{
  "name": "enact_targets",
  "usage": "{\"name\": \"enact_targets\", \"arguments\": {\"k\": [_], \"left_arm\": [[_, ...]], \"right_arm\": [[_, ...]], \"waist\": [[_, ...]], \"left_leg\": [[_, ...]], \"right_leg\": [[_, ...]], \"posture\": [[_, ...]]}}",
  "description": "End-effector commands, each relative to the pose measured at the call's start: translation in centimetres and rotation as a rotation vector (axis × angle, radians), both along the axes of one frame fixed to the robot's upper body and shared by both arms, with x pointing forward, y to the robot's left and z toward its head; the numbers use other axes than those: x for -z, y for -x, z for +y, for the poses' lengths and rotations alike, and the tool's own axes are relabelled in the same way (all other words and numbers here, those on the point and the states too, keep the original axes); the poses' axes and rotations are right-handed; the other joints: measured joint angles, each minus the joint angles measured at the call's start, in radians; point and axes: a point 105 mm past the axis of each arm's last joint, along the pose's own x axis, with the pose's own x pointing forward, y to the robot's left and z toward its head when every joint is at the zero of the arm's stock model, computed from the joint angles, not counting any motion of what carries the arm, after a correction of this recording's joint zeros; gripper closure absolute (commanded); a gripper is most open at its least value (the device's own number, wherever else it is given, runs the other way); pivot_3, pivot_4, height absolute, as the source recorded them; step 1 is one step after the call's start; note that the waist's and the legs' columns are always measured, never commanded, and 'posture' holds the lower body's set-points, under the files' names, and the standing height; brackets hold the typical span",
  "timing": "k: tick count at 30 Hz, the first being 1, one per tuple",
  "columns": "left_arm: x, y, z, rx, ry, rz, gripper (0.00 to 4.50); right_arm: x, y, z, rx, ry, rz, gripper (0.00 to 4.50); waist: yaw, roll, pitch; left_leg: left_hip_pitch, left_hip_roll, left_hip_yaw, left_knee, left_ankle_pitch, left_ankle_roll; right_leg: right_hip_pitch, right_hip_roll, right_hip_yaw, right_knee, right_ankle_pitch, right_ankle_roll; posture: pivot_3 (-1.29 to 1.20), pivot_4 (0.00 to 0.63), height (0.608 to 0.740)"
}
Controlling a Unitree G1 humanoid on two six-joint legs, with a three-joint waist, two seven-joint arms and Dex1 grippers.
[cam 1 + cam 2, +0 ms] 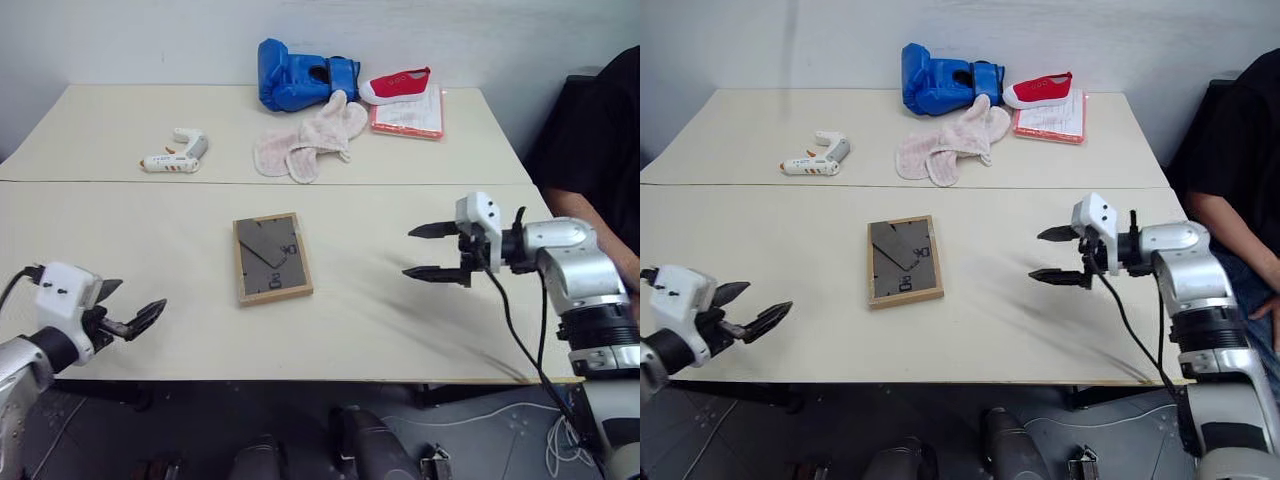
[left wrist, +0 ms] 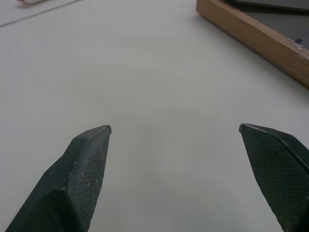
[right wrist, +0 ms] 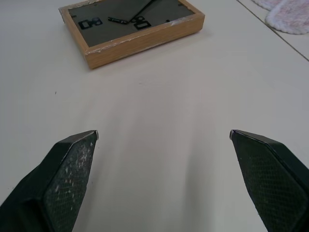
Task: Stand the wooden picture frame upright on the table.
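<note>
The wooden picture frame (image 1: 271, 258) lies flat in the middle of the near table section (image 1: 180, 330), its dark grey back panel and folded stand facing up. In the right wrist view the frame (image 3: 130, 29) lies ahead of the open fingers (image 3: 72, 164). My right gripper (image 1: 425, 251) hovers to the frame's right, pointing at it, open and empty. Near the table's front left edge my left gripper (image 1: 130, 305) is also open and empty, well clear of the frame. The left wrist view catches one wooden edge of the frame (image 2: 251, 41).
On the far table section lie a white glue gun (image 1: 176, 155), a pink cloth (image 1: 310, 140), a blue boxing glove (image 1: 300, 75), a red shoe (image 1: 397, 85) and a pink-edged clipboard (image 1: 410, 115). A person in black (image 1: 600, 150) sits at the right.
</note>
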Motion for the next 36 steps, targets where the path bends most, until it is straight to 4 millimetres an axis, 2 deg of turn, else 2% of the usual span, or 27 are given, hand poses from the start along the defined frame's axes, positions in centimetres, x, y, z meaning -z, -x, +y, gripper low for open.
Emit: {"name": "enact_targets", "arguments": {"k": [1,3,10,14,15,18,21,22,24,29,30,36], "left_arm": [[-1.1,0.6,0.8,-0.002,-0.014,-0.044,0.01],[-1.0,0.4,0.6,-0.016,0.026,-0.036,0.01],[-1.0,-0.1,-0.3,0.001,0.008,-0.038,0.01],[-1.1,-1.4,-1.4,0.053,0.0,-0.041,0.01],[-0.9,-1.9,-1.9,0.075,-0.017,-0.035,0.2],[0.1,-3.4,-3.3,0.15,-0.067,0.003,0.9],[1.6,-4.8,-4.5,0.218,-0.124,0.071,1.81],[1.7,-5.0,-4.7,0.227,-0.136,0.078,2.12],[2.0,-6.2,-5.3,0.254,-0.14,0.079,2.78],[2.4,-8.6,-6.6,0.295,-0.133,0.074,4.34],[2.4,-8.9,-7.0,0.308,-0.118,0.072,4.5],[2.7,-10.7,-9.4,0.382,-0.088,0.081,4.5]], "right_arm": [[-1.8,0.0,-0.4,0.015,-0.051,-0.024,0.0],[-1.6,-0.2,0.0,0.025,-0.052,-0.031,0.0],[-1.6,-0.7,1.2,0.048,-0.061,-0.054,0.0],[-1.3,-1.5,2.8,0.056,-0.06,-0.072,0.0],[-1.1,-1.8,3.5,0.057,-0.054,-0.079,0.0],[-0.5,-2.5,5.5,0.059,-0.047,-0.092,0.58],[0.3,-2.7,7.7,0.029,-0.03,-0.086,1.55],[0.5,-2.8,8.0,0.024,-0.025,-0.086,1.9],[1.0,-3.1,9.7,0.012,-0.024,-0.095,2.61],[2.8,-3.8,13.5,0.0,-0.008,-0.113,4.27],[3.3,-3.9,14.0,-0.001,0.002,-0.11,4.48],[4.6,-3.5,16.2,-0.015,0.035,-0.121,4.48]], "waist": [[0.0,0.0,0.0],[0.001,0.0,0.0],[0.0,0.0,0.0],[0.0,0.0,0.0],[-0.001,0.0,0.0],[-0.004,0.0,0.0],[-0.004,0.0,0.0],[-0.005,0.0,0.0],[-0.005,0.0,0.0],[-0.011,0.0,0.0],[-0.013,0.0,0.0],[-0.027,0.0,0.0]], "left_leg": [[0.0,0.0,0.0,0.0,0.0,0.0],[0.0,0.0,0.0,0.0,0.0,0.0],[0.0,0.0,0.0,-0.001,0.0,0.0],[0.0,0.0,0.0,-0.001,0.0,0.0],[0.0,0.0,0.0,-0.001,0.0,0.0],[0.0,0.0,0.0,-0.001,0.0,-0.001],[0.0,0.0,0.001,-0.001,0.001,-0.001],[0.0,0.0,0.001,-0.001,0.001,-0.002],[-0.001,0.0,0.001,-0.001,0.004,-0.007],[-0.001,0.0,0.001,-0.001,0.005,-0.008],[-0.001,0.0,0.001,-0.001,0.005,-0.008],[-0.002,0.0,0.001,-0.001,0.005,-0.008]], "right_leg": [[0.0,0.0,0.0,0.0,0.0,0.0],[0.0,0.0,0.0,0.0,0.0,0.0],[0.0,0.0,0.0,0.0,0.0,0.0],[0.0,0.0,0.0,0.0,0.0,0.0],[0.0,0.0,0.0,0.0,0.0,0.0],[-0.001,0.0,0.0,0.001,0.0,0.0],[-0.002,0.0,0.0,0.001,0.0,0.0],[-0.001,0.0,0.0,0.001,0.0,0.0],[-0.002,0.0,0.0,0.001,0.0,0.0],[-0.002,0.0,0.0,0.002,0.0,0.0],[-0.002,0.0,0.0,0.002,0.0,0.0],[-0.002,0.0,0.0,0.005,0.0,0.0]], "posture": [[0.0,0.15,0.74],[0.0,0.15,0.74],[0.0,0.15,0.74],[0.0,0.15,0.74],[0.0,0.15,0.74],[0.0,0.15,0.74],[0.0,0.15,0.74],[0.0,0.15,0.74],[0.0,0.15,0.74],[0.0,0.15,0.74],[0.0,0.15,0.74],[0.0,0.15,0.74]]}}
